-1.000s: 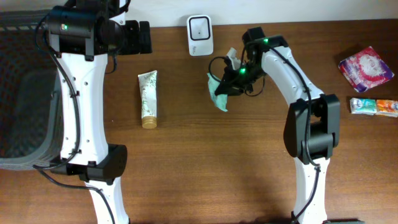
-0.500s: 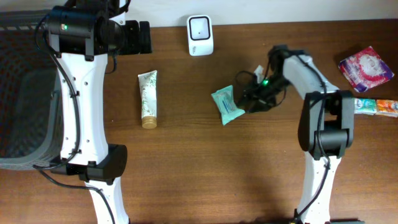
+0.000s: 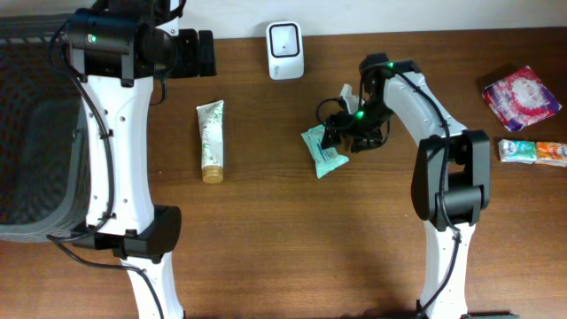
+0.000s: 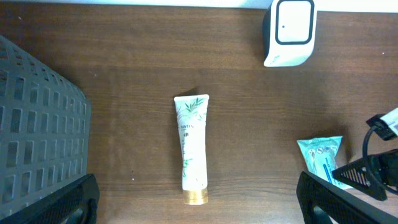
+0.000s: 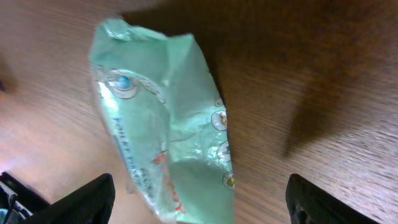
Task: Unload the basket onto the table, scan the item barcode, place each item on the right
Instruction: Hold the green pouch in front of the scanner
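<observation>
The item, a green wipes pack (image 3: 321, 151), lies flat on the wooden table, below and right of the white barcode scanner (image 3: 285, 50). My right gripper (image 3: 342, 135) hovers at the pack's upper right edge, open. In the right wrist view the pack (image 5: 165, 124) lies between the spread fingers (image 5: 93, 199) of the right gripper (image 5: 202, 208), apart from both. My left gripper (image 3: 197, 53) is high at the back left, open and empty. In its wrist view the left gripper (image 4: 196, 205) looks down on the scanner (image 4: 289, 31) and the pack (image 4: 322, 158).
A cream tube with a gold cap (image 3: 211, 140) lies left of centre, also seen from the left wrist (image 4: 191, 149). A dark grey basket (image 3: 27, 133) fills the left edge. A pink pack (image 3: 523, 96) and a small colourful pack (image 3: 532, 151) lie at the far right.
The right gripper held the pack up near the scanner, then opened; the pack now lies on the table. The arm swung right, then came back over the pack. The left arm stayed still.
</observation>
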Controlling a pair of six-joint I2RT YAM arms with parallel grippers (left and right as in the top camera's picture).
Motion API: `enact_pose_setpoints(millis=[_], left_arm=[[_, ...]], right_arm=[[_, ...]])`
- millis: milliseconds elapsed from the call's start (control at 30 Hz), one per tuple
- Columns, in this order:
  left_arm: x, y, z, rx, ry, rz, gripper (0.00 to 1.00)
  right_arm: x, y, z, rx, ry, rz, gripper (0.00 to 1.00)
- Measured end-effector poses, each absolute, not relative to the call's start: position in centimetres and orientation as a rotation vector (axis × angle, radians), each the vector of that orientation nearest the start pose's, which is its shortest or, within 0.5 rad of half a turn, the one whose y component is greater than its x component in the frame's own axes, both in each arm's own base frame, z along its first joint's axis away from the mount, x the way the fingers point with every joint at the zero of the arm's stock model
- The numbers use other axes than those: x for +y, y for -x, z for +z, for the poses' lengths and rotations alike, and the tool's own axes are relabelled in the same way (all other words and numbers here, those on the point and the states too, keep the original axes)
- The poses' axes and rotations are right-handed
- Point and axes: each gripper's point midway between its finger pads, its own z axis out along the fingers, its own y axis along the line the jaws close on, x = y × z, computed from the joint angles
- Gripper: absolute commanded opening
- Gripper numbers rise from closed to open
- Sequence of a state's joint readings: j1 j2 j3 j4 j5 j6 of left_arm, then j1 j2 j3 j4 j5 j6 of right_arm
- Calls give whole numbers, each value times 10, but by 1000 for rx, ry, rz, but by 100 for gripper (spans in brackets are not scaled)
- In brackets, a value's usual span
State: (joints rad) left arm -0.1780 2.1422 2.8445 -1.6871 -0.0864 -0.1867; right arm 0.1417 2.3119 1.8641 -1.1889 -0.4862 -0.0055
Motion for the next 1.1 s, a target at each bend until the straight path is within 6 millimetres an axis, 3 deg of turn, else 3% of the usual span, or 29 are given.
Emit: enact_pose_setpoints(millis=[100, 133, 167, 200, 233, 300, 400, 467, 600, 700, 767, 867, 1000, 1100], left_arm=[[-64, -442, 335, 2550, 45, -31, 99], [-64, -442, 335, 2550, 44, -31, 99], [-64, -442, 335, 2550, 44, -31, 99], [-64, -442, 335, 2551, 44, -31, 99], [-64, -442, 335, 2550, 45, -31, 99], [-64, -442, 335, 2550, 44, -31, 99], [-64, -442, 335, 2550, 44, -31, 99], [-64, -442, 335, 2550, 44, -31, 99], [-64, -442, 335, 2550, 44, -31, 99], [-64, -442, 335, 2550, 44, -31, 99], [-65, -442, 335, 2549, 44, -32, 99], [-64, -442, 335, 2551, 45, -31, 99], [-64, -442, 335, 2550, 44, -31, 99], [-64, -442, 335, 2551, 44, -31, 99]], right_arm=[[143, -414, 21, 3126, 220, 771, 78], [147, -415, 21, 3109, 235, 781, 64], [153, -415, 20, 3089, 257, 796, 31], [163, -413, 17, 3070, 287, 827, 13], [168, -409, 16, 3071, 308, 840, 5], [176, -404, 18, 3076, 308, 874, 4], [172, -401, 23, 3116, 286, 843, 4], [152, -403, 34, 3198, 234, 608, 4], [126, -431, 71, 3149, 170, 238, 4], [152, -461, 91, 2997, 203, 263, 8], [185, -513, 113, 2743, 238, 430, 9], [215, -569, 162, 2430, 200, 600, 4], [232, -608, 212, 2178, 84, 740, 9], [244, -627, 229, 2062, -18, 855, 13]])
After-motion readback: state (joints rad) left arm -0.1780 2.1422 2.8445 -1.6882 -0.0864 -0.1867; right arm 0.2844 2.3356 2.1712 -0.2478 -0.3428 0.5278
